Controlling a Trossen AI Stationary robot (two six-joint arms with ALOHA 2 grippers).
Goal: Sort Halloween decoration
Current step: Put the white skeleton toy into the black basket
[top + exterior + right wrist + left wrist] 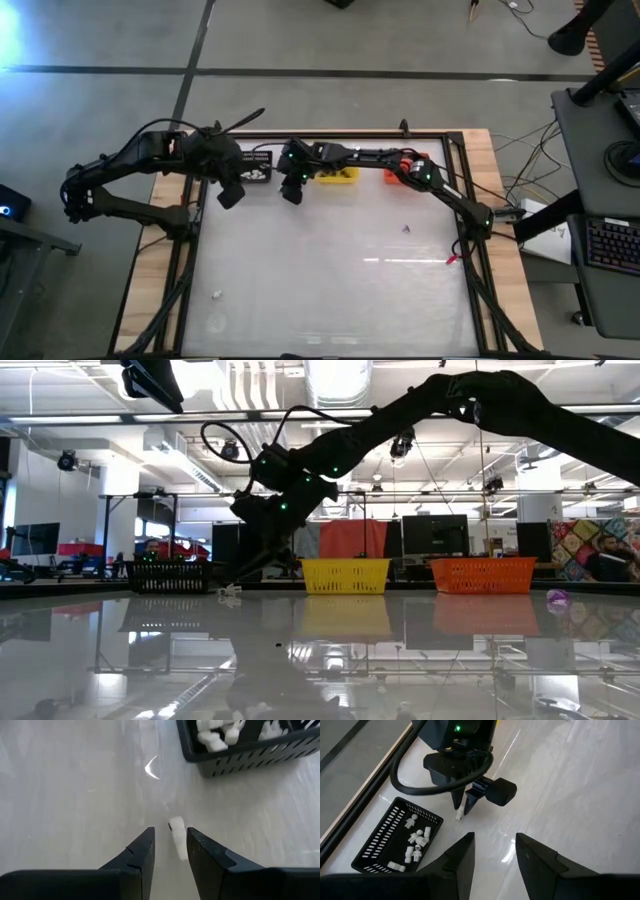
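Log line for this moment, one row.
right gripper: open around white bit, beside black basket | left gripper: open, hovering nearby

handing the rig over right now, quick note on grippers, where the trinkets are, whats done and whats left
Right gripper: open, low over a white bit lying on the table beside the black basket, not yet gripped.
Left gripper: open, empty, raised near the black basket.
Done: several white bits lie in the black basket.
Left: that white bit, another white bit near the table's front left, and a purple bit on the right side. Contents of the yellow basket and orange basket cannot be seen.
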